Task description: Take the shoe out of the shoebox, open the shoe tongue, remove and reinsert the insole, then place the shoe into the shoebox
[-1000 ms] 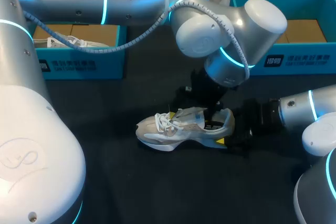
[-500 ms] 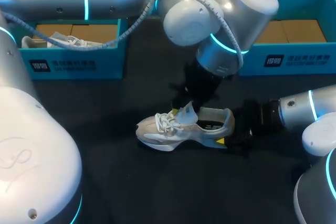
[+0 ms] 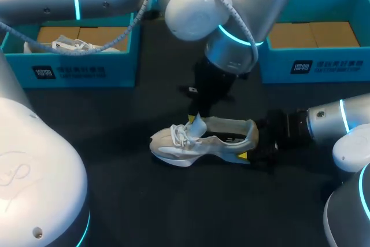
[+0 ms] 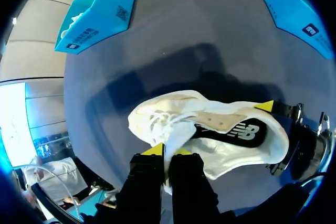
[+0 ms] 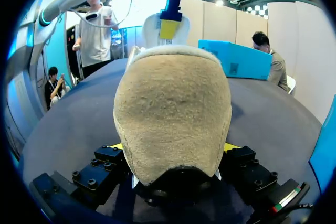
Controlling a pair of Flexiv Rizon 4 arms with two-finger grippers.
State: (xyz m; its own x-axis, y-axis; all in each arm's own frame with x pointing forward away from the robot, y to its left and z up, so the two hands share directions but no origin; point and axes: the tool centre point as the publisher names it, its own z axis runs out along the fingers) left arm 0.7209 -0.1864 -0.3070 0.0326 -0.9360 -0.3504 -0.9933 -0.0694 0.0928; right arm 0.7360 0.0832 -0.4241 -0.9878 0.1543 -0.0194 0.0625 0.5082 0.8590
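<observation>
Nearest to me, the shoe (image 3: pixel 196 143) lay on its sole on the table (image 3: pixel 144 201), outside both boxes, with its dark insole (image 4: pixel 236 132) showing in its open mouth. My left gripper (image 4: pixel 167 151) hung just above the laces. Its fingers were almost together and pinched the tongue (image 4: pixel 176 136), which stood up out of the shoe. My right gripper (image 5: pixel 174 146) lay low behind the shoe, its fingers spread wide and pressed on either side of the heel (image 5: pixel 173 103), which sat clamped between them.

Beyond my left gripper, the left shoebox (image 3: pixel 81 72) held a second white shoe (image 3: pixel 69 45) on its brown cardboard floor. Beyond my right gripper stood the right shoebox (image 3: pixel 324 65). I could see only brown cardboard in it, as my left arm hid its left end.
</observation>
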